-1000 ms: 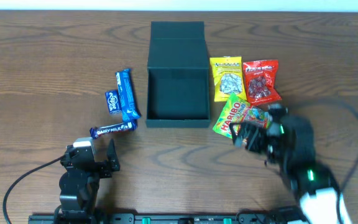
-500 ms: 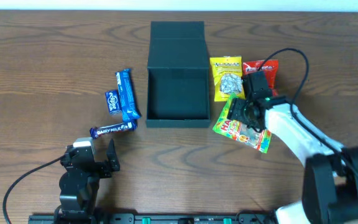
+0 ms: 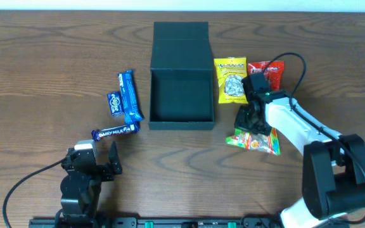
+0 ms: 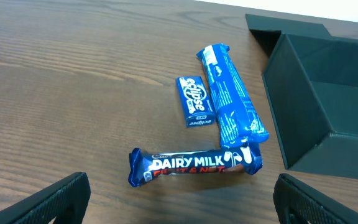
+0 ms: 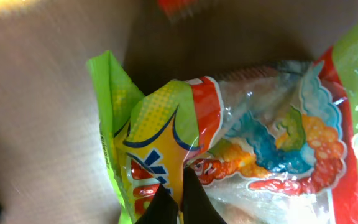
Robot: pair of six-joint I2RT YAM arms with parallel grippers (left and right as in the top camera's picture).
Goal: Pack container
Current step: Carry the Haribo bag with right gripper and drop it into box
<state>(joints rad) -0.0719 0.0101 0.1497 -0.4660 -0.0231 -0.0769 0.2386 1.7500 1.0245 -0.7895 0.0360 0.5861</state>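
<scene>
The container (image 3: 181,124), a dark square box, stands open at the table's middle with its flap lid (image 3: 180,38) laid back; its near wall (image 4: 303,106) shows at the right of the left wrist view. To its right my right gripper (image 3: 250,124) is shut on a fold of the green-and-yellow gummy bag (image 3: 257,140). In the right wrist view the black fingertips (image 5: 194,199) pinch the bag's (image 5: 260,143) wrapper. My left gripper (image 3: 97,154) rests near the front left, open and holding nothing, its fingers (image 4: 48,199) wide apart before a Dairy Milk bar (image 4: 194,166).
A yellow snack packet (image 3: 231,79) and a red one (image 3: 268,71) lie right of the box, behind the right gripper. Left of the box lie a long blue packet (image 3: 129,96), a small Eclipse pack (image 3: 114,103) and the Dairy Milk bar (image 3: 115,132).
My right arm reached in over the gummy bag and shut on it; the bag has bunched up and shifted toward the front. The left arm has not moved.
</scene>
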